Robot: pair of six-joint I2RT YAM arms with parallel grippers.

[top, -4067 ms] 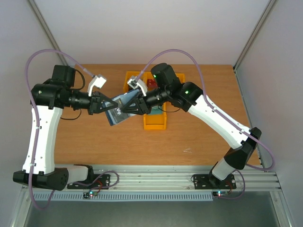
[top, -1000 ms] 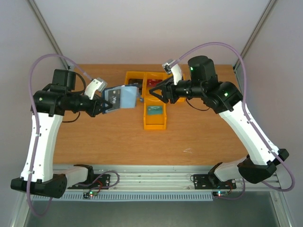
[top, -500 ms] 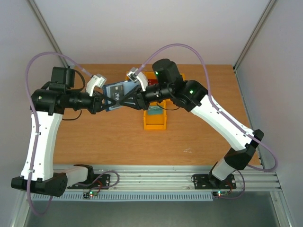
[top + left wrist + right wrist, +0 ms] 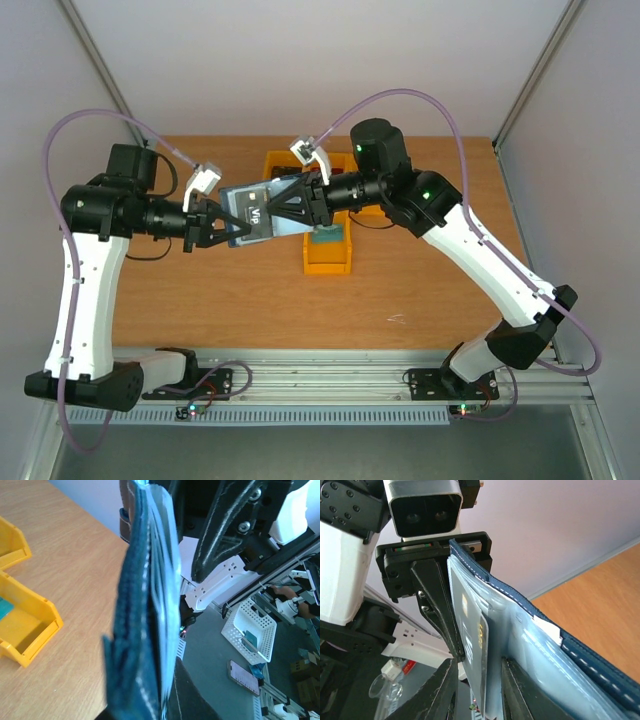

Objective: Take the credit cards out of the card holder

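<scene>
Well, the wooden surface [image 4: 420, 280] lies below, with yellow bins [image 4: 328, 268] at upper centre. My left fingers [image 4: 205, 222] are clamped on the card holder [image 4: 135, 630], held open in the air at centre-left. My right fingers [image 4: 437, 695] straddle a credit card [image 4: 481, 650] in its sleeve; whether they pinch it I cannot tell.

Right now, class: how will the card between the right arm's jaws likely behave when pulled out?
The card looks thin and straight-edged, so probably stiff and light. Its smooth face may slip. The clear sleeve looks soft and wrinkled, so may drag along.
</scene>
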